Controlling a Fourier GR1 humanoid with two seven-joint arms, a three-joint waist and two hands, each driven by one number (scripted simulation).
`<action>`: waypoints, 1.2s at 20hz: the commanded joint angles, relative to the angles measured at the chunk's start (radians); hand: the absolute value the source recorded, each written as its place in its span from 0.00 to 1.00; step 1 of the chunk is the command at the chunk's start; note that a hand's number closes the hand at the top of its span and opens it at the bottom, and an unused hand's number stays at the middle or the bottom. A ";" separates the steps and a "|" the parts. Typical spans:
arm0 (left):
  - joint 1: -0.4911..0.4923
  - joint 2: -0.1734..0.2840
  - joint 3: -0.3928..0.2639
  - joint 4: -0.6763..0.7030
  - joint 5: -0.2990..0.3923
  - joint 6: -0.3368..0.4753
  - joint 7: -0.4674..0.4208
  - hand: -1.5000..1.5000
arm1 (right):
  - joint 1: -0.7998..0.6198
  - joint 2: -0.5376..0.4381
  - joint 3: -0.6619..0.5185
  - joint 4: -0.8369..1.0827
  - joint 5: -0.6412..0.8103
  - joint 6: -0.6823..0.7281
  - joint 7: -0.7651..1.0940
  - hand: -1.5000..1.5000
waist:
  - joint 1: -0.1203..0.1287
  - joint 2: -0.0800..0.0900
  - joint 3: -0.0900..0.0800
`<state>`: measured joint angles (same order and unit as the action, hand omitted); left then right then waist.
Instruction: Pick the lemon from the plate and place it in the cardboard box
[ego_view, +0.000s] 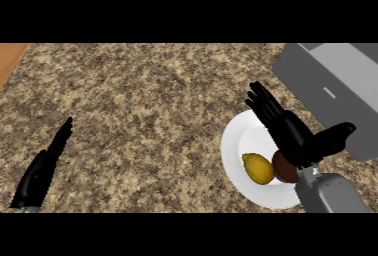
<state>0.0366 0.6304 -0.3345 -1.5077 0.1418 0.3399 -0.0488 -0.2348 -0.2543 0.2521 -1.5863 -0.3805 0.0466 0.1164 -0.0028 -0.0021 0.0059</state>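
Lemon (258, 168) on plate (240, 131) — right hand (294, 134) above, fingers straight

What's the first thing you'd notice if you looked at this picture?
The bright yellow lemon on the white plate, at the lower right, with a brown round thing beside it. Above the plate the right robot hand hovers with straight fingers. The left robot hand rests open at the lower left, and a grey box sits at the upper right.

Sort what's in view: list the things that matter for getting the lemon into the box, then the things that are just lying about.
For the job: lemon, white plate under it, grey box at upper right, right robot hand open over the plate.

Just lying about: brown round thing beside the lemon on the plate, left robot hand resting open at lower left.
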 joint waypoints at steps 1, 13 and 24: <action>-0.114 -0.040 0.032 0.081 0.013 -0.084 -0.017 0.50 | 0.035 0.025 0.004 0.048 0.028 -0.012 0.012 0.00 | -0.004 0.004 -0.006; -0.213 -0.159 -0.082 -0.069 0.074 -0.134 0.055 0.50 | 0.159 -0.347 0.266 -0.014 0.632 -0.126 0.089 0.00 | -0.056 -0.009 -0.010; -0.286 -0.243 -0.085 0.005 0.050 -0.179 0.066 0.50 | 0.158 -0.628 0.095 -0.487 0.458 0.186 0.438 0.00 | -0.013 -0.001 -0.008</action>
<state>-0.2411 0.4090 -0.4194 -1.5209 0.1984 0.1781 0.0264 -0.0587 -0.8102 0.4007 -1.9345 0.1917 0.0920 0.4116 -0.0270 -0.0047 -0.0022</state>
